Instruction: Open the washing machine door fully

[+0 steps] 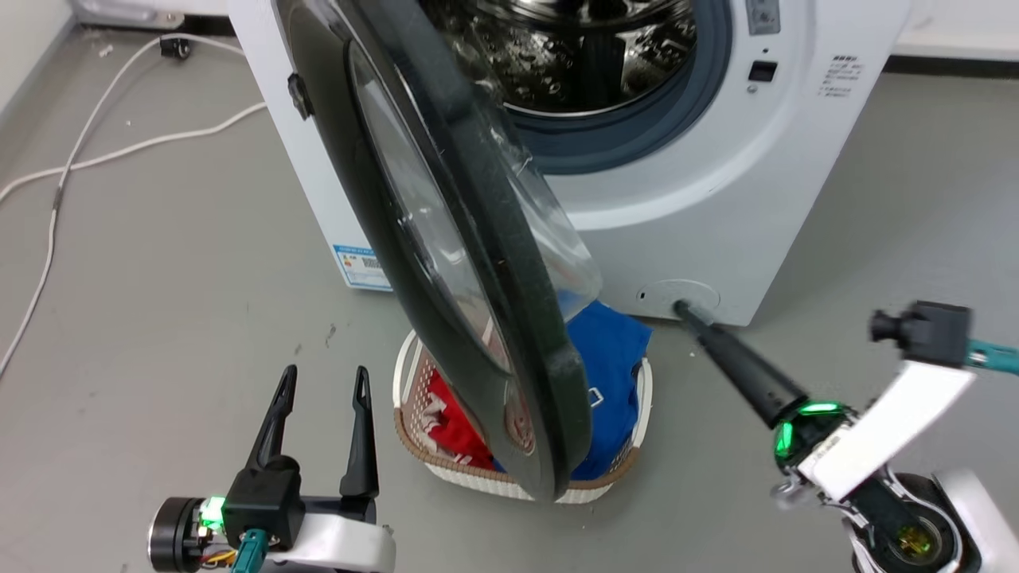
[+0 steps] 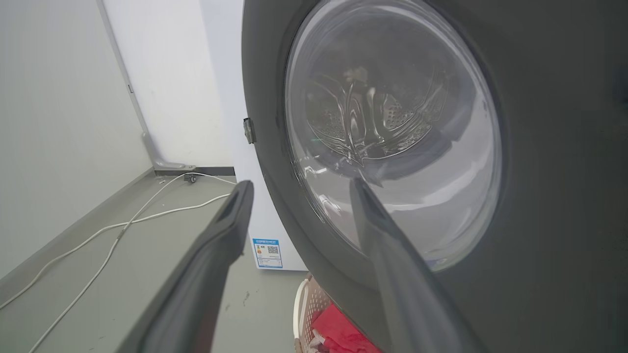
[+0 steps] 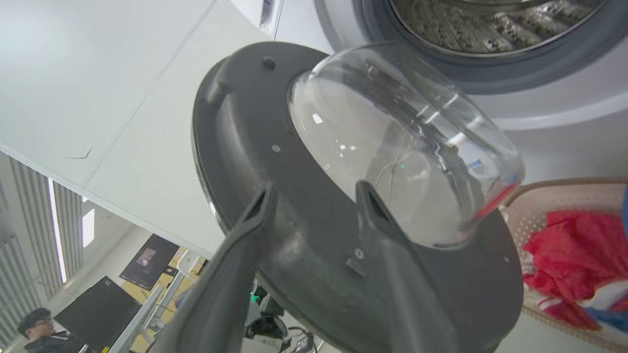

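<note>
Left gripper (image 1: pixel 325 372) sits low and closest to you, fingers spread wide, nothing between them. It is on the outer side of the washing machine door (image 1: pixel 501 263). The head view shows a gap to the rim. In the left wrist view one finger overlaps the glass window, so contact can't be confirmed from there.

Right gripper (image 3: pixel 316 189) also has its fingers parted and empty. It looks at the door's inner face and the clear glass bowl (image 3: pixel 402 147). In the head view its tip is near the small round lower cap (image 1: pixel 677 294), well apart from the door.

The door stands partly open, swung out from the washing machine (image 1: pixel 716 199) on its hinge side at the view's left. Its free edge hangs over the laundry basket (image 1: pixel 404 374), which holds a blue cloth (image 1: pixel 609 342) and a red cloth (image 1: pixel 450 422). Behind are the grey gasket (image 1: pixel 637 135) and the steel drum (image 1: pixel 573 56).

Handling, as a judgement:
- **Build:** it's rigid and probably fairly heavy, and it moves only in the hinge arc.
- **Outer face:** glossy and likely slick, so expect fingers to slide.
- **Glass bowl:** it's curved, so don't press there.
- **Where to hold:** go for the thick black rim at the free edge, or push on the matte inner ring beside the bowl. You get the most leverage far from the hinge.
- **Clearance:** watch the basket under the rim.
</note>
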Available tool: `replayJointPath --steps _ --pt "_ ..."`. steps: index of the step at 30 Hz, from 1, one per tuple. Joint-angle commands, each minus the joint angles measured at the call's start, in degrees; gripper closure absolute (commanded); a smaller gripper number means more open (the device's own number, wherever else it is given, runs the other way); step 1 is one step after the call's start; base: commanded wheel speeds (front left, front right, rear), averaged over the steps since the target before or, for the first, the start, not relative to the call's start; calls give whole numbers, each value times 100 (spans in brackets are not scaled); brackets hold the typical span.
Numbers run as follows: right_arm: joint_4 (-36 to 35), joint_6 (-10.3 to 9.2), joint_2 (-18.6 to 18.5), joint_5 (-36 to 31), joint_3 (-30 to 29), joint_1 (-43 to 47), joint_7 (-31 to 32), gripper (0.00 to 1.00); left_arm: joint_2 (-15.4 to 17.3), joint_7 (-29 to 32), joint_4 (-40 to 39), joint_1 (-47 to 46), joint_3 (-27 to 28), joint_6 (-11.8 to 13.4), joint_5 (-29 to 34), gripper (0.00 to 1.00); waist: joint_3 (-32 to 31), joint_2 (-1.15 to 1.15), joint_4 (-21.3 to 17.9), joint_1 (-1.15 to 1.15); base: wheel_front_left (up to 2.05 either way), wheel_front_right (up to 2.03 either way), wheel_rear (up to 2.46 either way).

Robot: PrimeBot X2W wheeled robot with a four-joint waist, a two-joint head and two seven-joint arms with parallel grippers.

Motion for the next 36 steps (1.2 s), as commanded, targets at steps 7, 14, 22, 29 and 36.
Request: replayJointPath --steps 7,14,22,29,36 --pt "148 15 -356 -1619 -332 378 -2534 0 -1 -16 11 295 74 -17 95 0 -419 0 -194 1 0 0 0" --pt "631 14 -200 -3301 -1180 504 -3572 0 6 -16 -21 469 145 -17 132 0 -603 0 -350 1 0 0 0" --pt "170 14 600 -5519 -2302 1024 -3571 0 9 -16 -24 528 151 -24 141 0 -702 0 -408 1 0 0 0" --pt "136 14 1005 -6470 -2617 1572 -3572 0 8 -16 -24 570 157 -30 141 0 -757 0 -407 1 0 0 0" --pt "104 14 1155 -6712 -2675 2099 -3572 0 7 -16 -37 601 164 -13 137 0 -780 0 -395 1 0 0 0"
